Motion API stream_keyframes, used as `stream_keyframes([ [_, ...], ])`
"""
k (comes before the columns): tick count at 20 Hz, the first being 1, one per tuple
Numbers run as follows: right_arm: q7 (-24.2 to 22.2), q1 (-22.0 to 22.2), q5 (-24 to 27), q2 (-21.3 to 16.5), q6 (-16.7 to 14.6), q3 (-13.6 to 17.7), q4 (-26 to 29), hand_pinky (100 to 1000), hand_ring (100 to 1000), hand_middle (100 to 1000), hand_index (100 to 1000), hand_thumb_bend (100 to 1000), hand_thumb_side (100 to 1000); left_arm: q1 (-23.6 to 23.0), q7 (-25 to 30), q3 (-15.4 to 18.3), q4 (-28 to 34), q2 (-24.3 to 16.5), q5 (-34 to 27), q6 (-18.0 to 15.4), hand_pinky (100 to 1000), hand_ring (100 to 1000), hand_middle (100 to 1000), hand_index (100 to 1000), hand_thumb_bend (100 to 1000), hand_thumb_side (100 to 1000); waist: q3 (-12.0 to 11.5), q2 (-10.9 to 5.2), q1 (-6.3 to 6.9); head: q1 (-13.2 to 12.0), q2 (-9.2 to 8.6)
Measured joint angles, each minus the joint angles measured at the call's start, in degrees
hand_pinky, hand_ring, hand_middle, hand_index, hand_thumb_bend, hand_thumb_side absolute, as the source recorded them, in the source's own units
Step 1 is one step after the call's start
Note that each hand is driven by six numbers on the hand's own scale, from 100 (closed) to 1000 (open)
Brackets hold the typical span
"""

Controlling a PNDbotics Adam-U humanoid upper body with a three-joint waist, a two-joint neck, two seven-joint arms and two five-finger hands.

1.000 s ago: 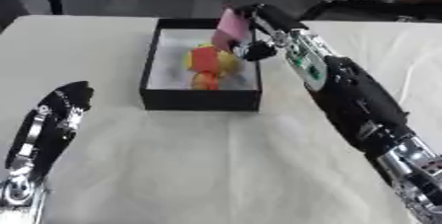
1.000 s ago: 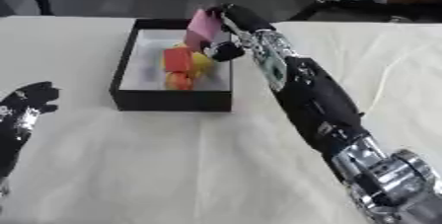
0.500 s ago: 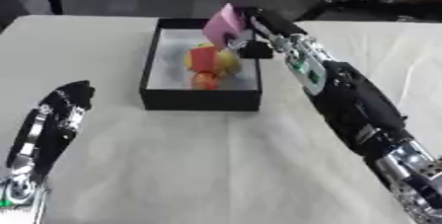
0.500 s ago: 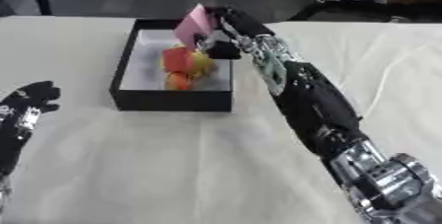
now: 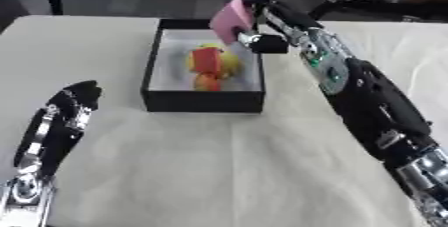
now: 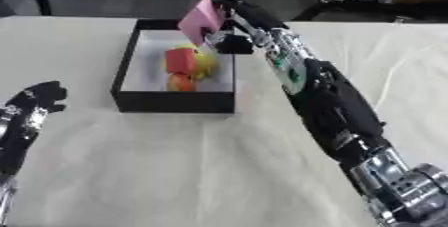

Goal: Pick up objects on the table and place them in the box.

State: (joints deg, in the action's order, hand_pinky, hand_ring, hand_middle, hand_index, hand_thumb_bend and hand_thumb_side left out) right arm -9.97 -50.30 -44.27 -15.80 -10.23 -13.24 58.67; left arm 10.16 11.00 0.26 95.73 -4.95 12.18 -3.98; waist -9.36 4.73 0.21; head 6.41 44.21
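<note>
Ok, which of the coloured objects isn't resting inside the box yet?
The pink block, pinched in the right hand above the box; the yellow, red and orange pieces lie inside.

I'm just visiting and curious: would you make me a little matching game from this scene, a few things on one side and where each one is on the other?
Things:
1. pink block
2. red and yellow objects
3. left hand
4. black box

Places:
A. resting open near the lower left corner
B. standing on the white table
C. held by the right hand over the box's far right corner
D. lying inside the box

Pairs: 1-C, 2-D, 3-A, 4-B
</note>
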Motion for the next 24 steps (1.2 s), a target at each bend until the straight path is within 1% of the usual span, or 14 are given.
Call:
stream_keyframes([
  [2, -1.5, 0.2, 0.4, -0.3, -0.6, -0.3, 1.3, 900, 853, 922, 969, 245, 659, 0.0, 0.0, 0.0, 0.0, 0.0, 0.0, 0.0, 783, 800, 703, 816, 287, 722, 0.2, -0.03, 0.0, -0.1, 0.0],
  [4, -3.0, 0.4, 0.5, -0.7, -1.2, -0.6, 2.2, 901, 854, 923, 970, 251, 654, -0.1, 0.0, 0.0, 0.0, 0.0, 0.0, 0.0, 783, 800, 703, 816, 287, 722, 0.2, -0.05, 0.0, -0.2, 0.0],
  [5, -3.5, 0.4, 0.5, -0.8, -1.4, -0.6, 2.6, 911, 866, 936, 985, 320, 507, -0.1, 0.0, 0.0, 0.0, 0.0, 0.0, 0.0, 783, 800, 703, 816, 287, 721, 0.2, -0.05, 0.0, -0.2, 0.0],
  [6, -4.1, 0.4, 0.5, -0.8, -1.7, -0.6, 2.9, 915, 873, 944, 992, 307, 413, -0.1, 0.0, 0.0, 0.0, 0.0, 0.0, 0.0, 783, 800, 703, 816, 286, 723, 0.2, -0.05, 0.0, -0.2, 0.0],
  [7, -4.9, 0.4, 0.3, -0.9, -2.0, -0.9, 3.0, 916, 875, 945, 994, 299, 376, -0.1, 0.0, 0.0, 0.0, 0.0, 0.0, 0.0, 783, 800, 703, 816, 286, 723, 0.2, -0.05, 0.0, -0.2, 0.0],
  [8, -5.8, 0.4, -0.1, -1.0, -2.4, -1.1, 3.0, 918, 880, 950, 998, 260, 271, -0.1, 0.0, 0.0, 0.0, 0.0, 0.0, 0.0, 783, 800, 703, 816, 286, 723, 0.2, -0.05, 0.0, -0.2, 0.0],
  [11, -8.5, 0.5, -1.5, -1.1, -3.7, -1.3, 3.0, 923, 887, 959, 1000, 233, 188, -0.1, 0.0, 0.0, 0.0, 0.0, 0.1, 0.0, 783, 800, 703, 816, 287, 722, 0.2, -0.05, 0.0, -0.3, 0.0],
  [14, -10.5, 0.5, -2.4, -1.1, -4.6, -1.4, 3.0, 924, 888, 960, 1000, 232, 191, -0.1, 0.0, 0.0, 0.0, 0.0, 0.2, 0.0, 783, 800, 703, 816, 287, 723, 0.3, -0.05, 0.0, -0.3, 0.0],
  [15, -10.9, 0.5, -2.6, -1.1, -4.8, -1.4, 3.0, 926, 890, 963, 1000, 256, 244, -0.1, 0.0, 0.0, 0.0, 0.0, 0.2, 0.0, 783, 800, 703, 816, 287, 722, 0.3, -0.05, 0.0, -0.3, 0.0],
  [16, -11.2, 0.5, -2.8, -1.1, -4.9, -1.4, 3.0, 926, 890, 963, 1000, 256, 244, -0.1, 0.0, 0.0, 0.0, 0.0, 0.2, 0.0, 783, 800, 703, 816, 287, 722, 0.3, -0.05, 0.0, -0.3, 0.0],
  [17, -11.4, 0.6, -2.9, -1.1, -5.1, -1.4, 3.0, 926, 890, 963, 1000, 266, 281, -0.1, 0.0, 0.0, 0.0, 0.0, 0.2, 0.0, 783, 800, 704, 816, 287, 722, 0.3, -0.05, 0.0, -0.3, 0.0],
  [24, -11.5, 1.2, -2.5, -1.2, -5.4, -1.3, 3.3, 921, 878, 947, 1000, 230, 302, -0.2, 0.0, 0.0, 0.0, 0.0, 0.2, 0.0, 783, 801, 704, 816, 286, 723, 0.5, -0.05, 0.0, -0.4, 0.0],
])
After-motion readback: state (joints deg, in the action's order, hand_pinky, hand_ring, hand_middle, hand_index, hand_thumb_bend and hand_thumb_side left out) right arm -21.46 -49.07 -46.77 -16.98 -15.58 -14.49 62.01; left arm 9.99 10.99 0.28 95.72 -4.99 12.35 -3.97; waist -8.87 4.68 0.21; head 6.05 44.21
